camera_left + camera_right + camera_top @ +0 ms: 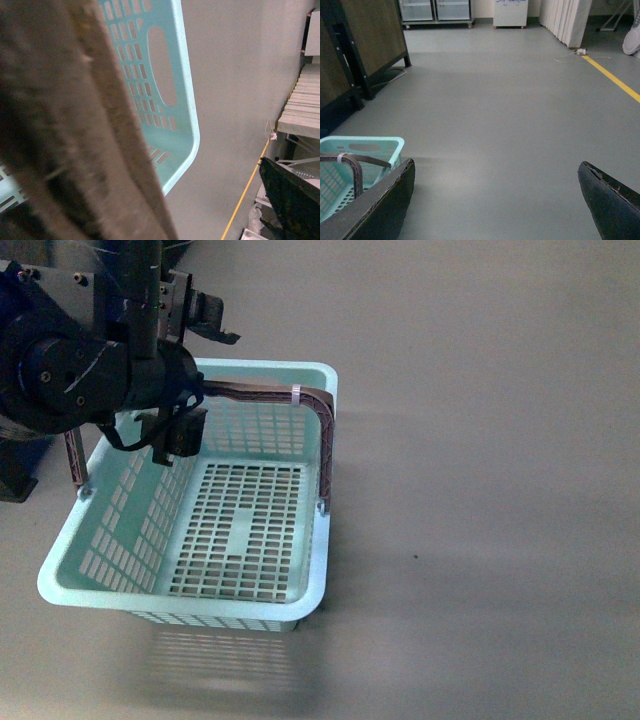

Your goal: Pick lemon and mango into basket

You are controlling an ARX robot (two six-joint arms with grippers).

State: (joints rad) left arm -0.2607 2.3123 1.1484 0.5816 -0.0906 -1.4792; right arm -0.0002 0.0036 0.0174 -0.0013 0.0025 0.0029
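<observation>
Right gripper [496,170]: jaws wide apart, holding nothing.
Left gripper [210,320]: ten o'clock, at the basket [322,550] handle [270,392]; you cannot tell its grip.
Basket: nine o'clock, no fruit inside.
Lemon, mango: not in view. You likely need to locate the fruit first.
Beyond: grey floor [480,490]; yellow line [610,75] at two o'clock; dark cabinet [370,45] at ten.

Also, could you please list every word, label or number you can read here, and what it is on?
No text here can be read.
White cabinet: blue writing, too blurred to read.
White tag on the basket handle: too small to tell any print.
</observation>
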